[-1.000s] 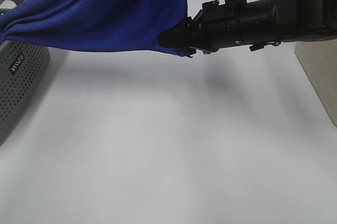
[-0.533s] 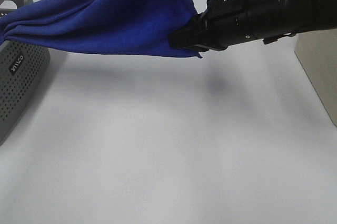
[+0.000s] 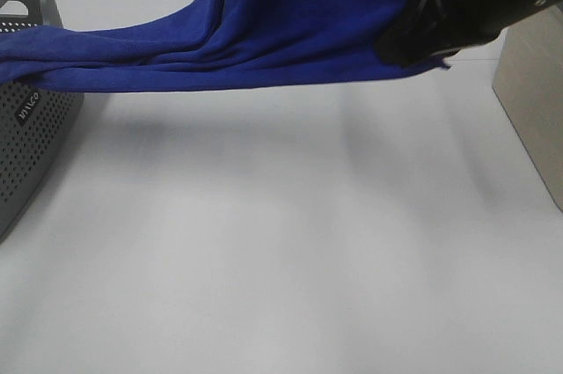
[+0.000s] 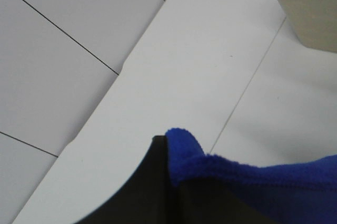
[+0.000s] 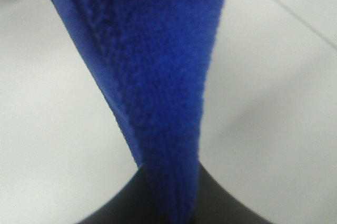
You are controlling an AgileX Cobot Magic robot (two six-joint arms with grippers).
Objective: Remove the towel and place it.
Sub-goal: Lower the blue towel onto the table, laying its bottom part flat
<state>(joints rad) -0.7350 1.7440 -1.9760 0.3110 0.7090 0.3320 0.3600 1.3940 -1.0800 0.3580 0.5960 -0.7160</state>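
Observation:
The royal-blue towel (image 3: 264, 31) hangs stretched above the white table, from above the grey perforated basket (image 3: 26, 128) at the left to my right gripper (image 3: 400, 47) at the upper right. A fold of it rises out of the top edge of the exterior view. My right gripper is shut on the towel's right end, which hangs from it in the right wrist view (image 5: 158, 76). My left gripper (image 4: 171, 161) is out of the exterior view. In its wrist view a black finger pinches a towel edge (image 4: 253, 182).
The basket stands at the left table edge with the towel's left end hanging above it. A beige box (image 3: 532, 119) stands at the right edge and shows in the left wrist view (image 4: 305, 8). The white table (image 3: 281, 242) lies below the towel.
My right gripper has moved right and up with the towel's end. The towel is drawn further out across the table.

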